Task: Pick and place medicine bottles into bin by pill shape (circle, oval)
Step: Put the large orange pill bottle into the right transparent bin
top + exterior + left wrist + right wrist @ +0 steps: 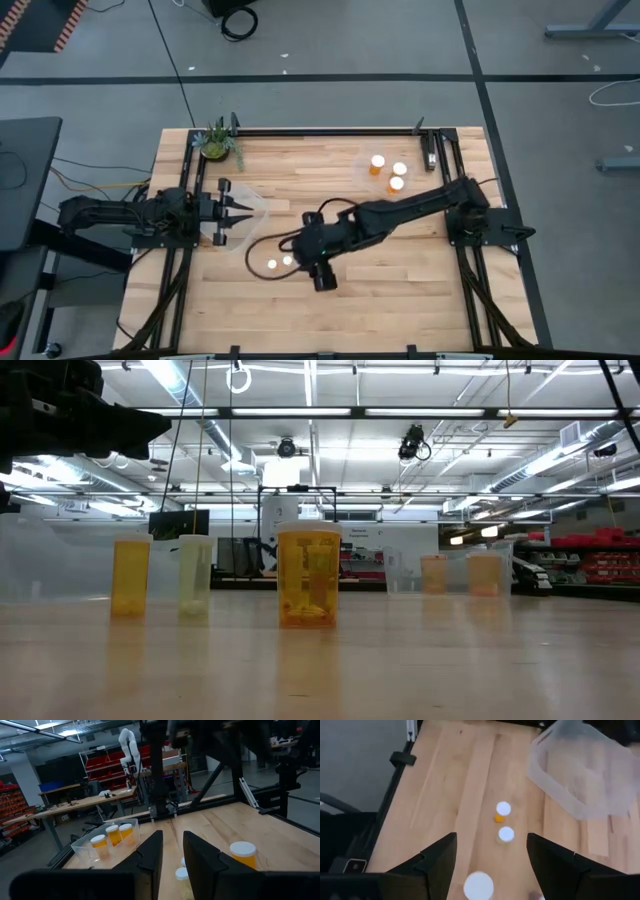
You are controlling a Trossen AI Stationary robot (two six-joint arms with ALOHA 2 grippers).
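Note:
Two white-capped medicine bottles (271, 263) (288, 260) stand on their bases on the wooden table, left of centre. The right wrist view shows three white caps: (503, 809), (506, 834), and a blurred one (479, 885) low between my fingers. My right gripper (303, 258) (491, 840) is open above them, touching nothing I can see. Three orange bottles (388, 172) stand in a clear bin (365, 158) at the far right. My left gripper (240, 211) (172, 837) is open and empty over a second clear bin (255, 205) at the left.
A green potted plant (218, 145) stands at the table's far left corner. The low view shows three bottles (131, 575) (194, 573) (308, 577) standing upright in a row. Bare wood lies along the near edge (400, 310).

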